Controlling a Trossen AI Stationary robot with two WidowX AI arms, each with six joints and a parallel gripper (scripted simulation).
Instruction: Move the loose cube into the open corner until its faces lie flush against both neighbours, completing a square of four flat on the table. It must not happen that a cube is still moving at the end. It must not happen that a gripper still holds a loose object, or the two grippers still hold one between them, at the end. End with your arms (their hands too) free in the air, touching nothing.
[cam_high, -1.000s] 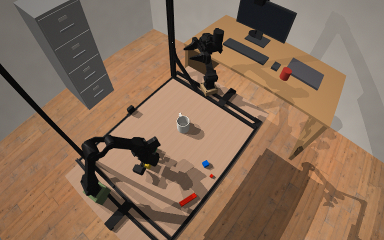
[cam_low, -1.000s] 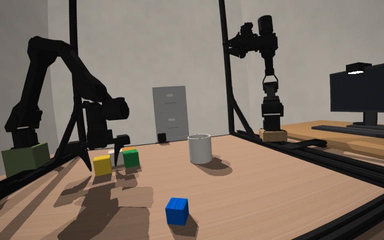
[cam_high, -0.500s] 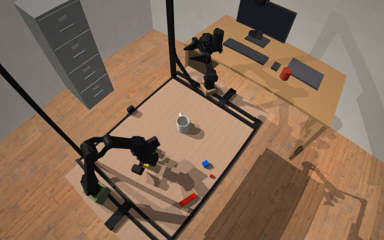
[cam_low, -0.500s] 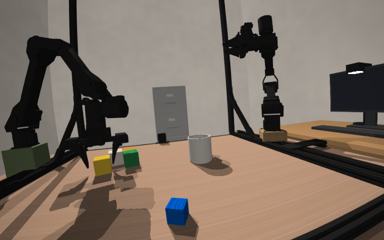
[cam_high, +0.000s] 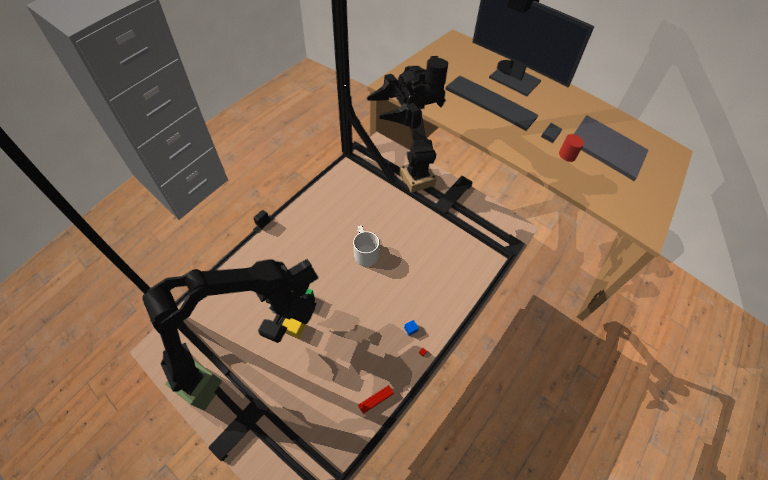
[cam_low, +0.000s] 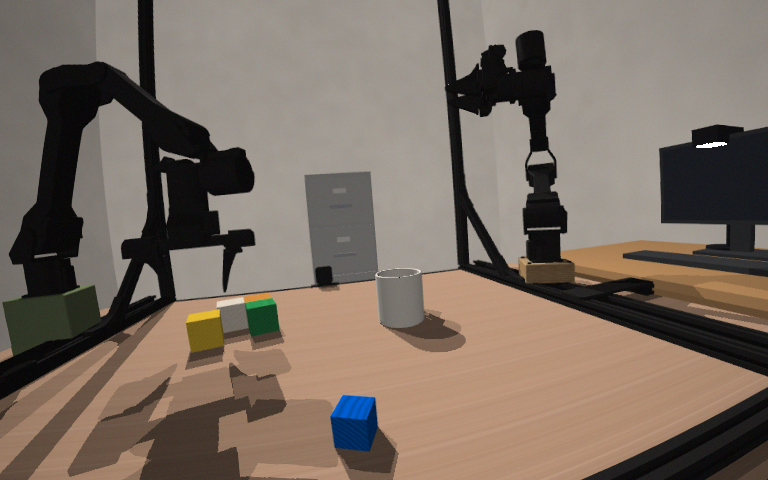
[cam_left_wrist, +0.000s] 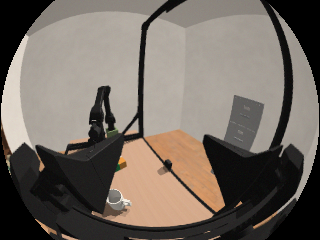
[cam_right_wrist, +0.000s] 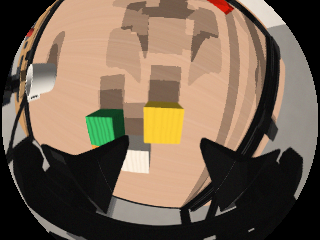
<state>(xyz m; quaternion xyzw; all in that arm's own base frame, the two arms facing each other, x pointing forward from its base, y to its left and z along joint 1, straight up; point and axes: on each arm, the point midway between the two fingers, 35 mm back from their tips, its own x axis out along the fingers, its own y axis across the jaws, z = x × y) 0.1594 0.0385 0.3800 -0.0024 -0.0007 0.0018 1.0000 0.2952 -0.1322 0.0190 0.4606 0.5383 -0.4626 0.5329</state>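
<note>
Yellow cube (cam_high: 293, 327) (cam_low: 205, 331) (cam_right_wrist: 163, 125), finely ridged, sharp-edged.
</note>
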